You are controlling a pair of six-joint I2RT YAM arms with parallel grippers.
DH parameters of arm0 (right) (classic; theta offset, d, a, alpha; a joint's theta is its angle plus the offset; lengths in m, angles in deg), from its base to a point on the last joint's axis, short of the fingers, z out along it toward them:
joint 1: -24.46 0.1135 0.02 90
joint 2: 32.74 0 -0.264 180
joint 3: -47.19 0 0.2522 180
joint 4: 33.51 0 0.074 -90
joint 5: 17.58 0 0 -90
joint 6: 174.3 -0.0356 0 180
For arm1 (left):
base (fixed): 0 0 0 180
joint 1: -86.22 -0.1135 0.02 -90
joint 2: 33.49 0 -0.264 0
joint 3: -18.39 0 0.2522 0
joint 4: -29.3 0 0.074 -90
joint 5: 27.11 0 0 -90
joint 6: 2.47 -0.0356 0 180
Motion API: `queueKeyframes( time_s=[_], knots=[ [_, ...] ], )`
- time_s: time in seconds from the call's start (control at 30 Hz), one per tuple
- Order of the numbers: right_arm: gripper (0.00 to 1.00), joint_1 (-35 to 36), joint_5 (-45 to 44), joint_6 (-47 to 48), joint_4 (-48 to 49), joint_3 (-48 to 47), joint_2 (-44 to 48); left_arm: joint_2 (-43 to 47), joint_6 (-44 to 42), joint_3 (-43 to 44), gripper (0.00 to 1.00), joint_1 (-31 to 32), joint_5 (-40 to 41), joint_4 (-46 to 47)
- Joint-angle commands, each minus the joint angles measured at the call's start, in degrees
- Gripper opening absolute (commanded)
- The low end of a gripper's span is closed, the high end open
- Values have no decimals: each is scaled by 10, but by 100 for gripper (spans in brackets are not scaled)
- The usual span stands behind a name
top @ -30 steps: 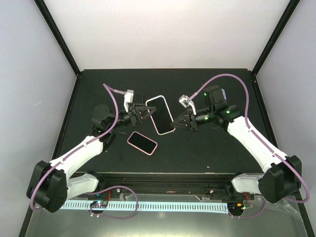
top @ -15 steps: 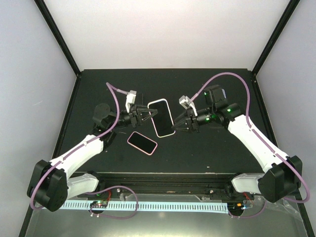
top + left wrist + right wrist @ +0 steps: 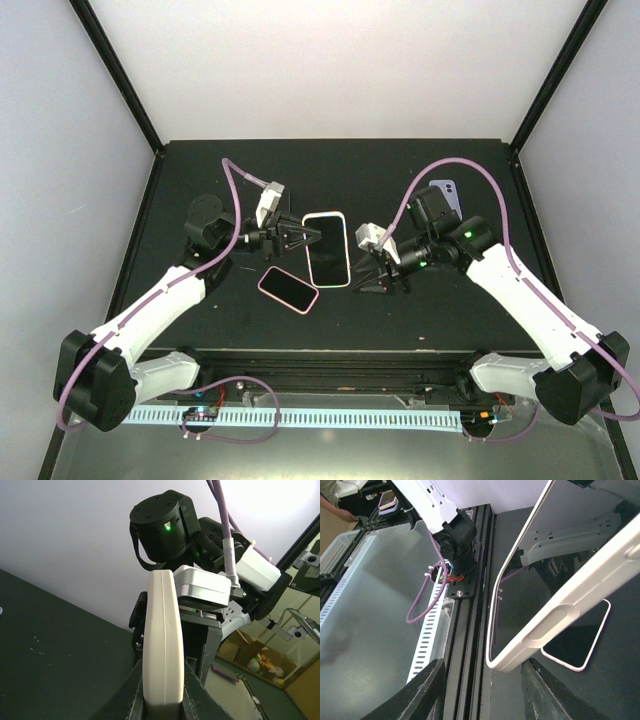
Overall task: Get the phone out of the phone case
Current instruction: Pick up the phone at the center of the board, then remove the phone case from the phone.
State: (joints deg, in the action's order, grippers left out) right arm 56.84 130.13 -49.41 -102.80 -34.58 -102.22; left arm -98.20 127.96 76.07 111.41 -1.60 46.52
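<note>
Right fingers have let go and dropped back toward the near edge, and the phone has swung round square to the table.

Above the black table (image 3: 450, 310), the phone (image 3: 327, 249) sits in its pale phone case (image 3: 162, 640), screen up and lifted clear of the surface. The left fingers (image 3: 134, 700) are clamped on the case's left long edge, one on each face, and they alone carry it. The right fingers (image 3: 422, 690) stand parted and grip nothing; the phone's near right corner lies just ahead of the gap between them, untouched. A pink-rimmed phone (image 3: 288, 289) lies flat on the table, near-left of the held one. A lilac phone (image 3: 446, 190) lies behind the right arm.
</note>
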Motion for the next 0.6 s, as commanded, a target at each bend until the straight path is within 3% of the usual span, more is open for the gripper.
queueKeyframes(
  time_s=[0.0, 0.27, 0.57],
  knots=[
    [40, 20, -25, 2, 26, -2, 2, 14, -3, 28, 2, -1, -19, 21],
    [25, 26, -34, 2, 47, -11, -10, 11, 29, 30, 2, -1, -30, 39],
    [17, 31, -88, 132, -12, -61, -36, 1, 98, 43, 2, -1, -62, 62]
  ],
)
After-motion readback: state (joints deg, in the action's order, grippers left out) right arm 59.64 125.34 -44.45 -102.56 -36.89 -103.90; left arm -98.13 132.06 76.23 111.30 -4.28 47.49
